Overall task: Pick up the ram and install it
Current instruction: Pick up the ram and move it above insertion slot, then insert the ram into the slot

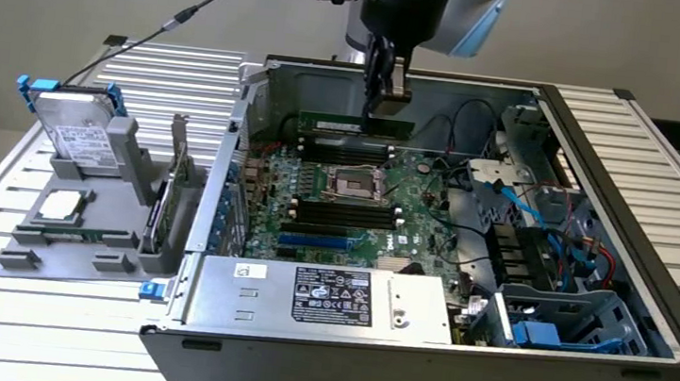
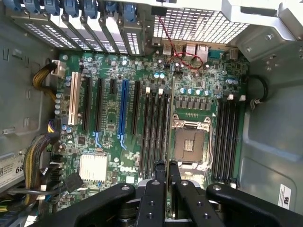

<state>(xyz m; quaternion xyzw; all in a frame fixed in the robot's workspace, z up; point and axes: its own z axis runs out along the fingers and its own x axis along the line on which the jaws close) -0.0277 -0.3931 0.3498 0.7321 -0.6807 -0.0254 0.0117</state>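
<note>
The ram [image 1: 353, 126], a long thin green stick with a white label, hangs level inside the open computer case [image 1: 639, 231], above the back part of the motherboard [image 1: 370, 208]. My gripper [image 1: 390, 101] comes straight down from above and is shut on the stick's upper edge, toward the exterior view's right end. In the wrist view the black fingers [image 2: 154, 194] pinch the ram [image 2: 167, 166], seen edge-on as a thin strip. It lies between a bank of black memory slots [image 2: 155, 127] and the bare processor socket [image 2: 189, 142]. The stick is clear of every slot.
A grey power supply [image 1: 329, 298] fills the case's front. Blue and black cables and a drive cage [image 1: 555, 308] crowd the exterior view's right. Outside, on the left, a grey holder [image 1: 69, 238] carries a hard drive [image 1: 80, 135], a processor [image 1: 61, 204] and an upright expansion card [image 1: 170, 182].
</note>
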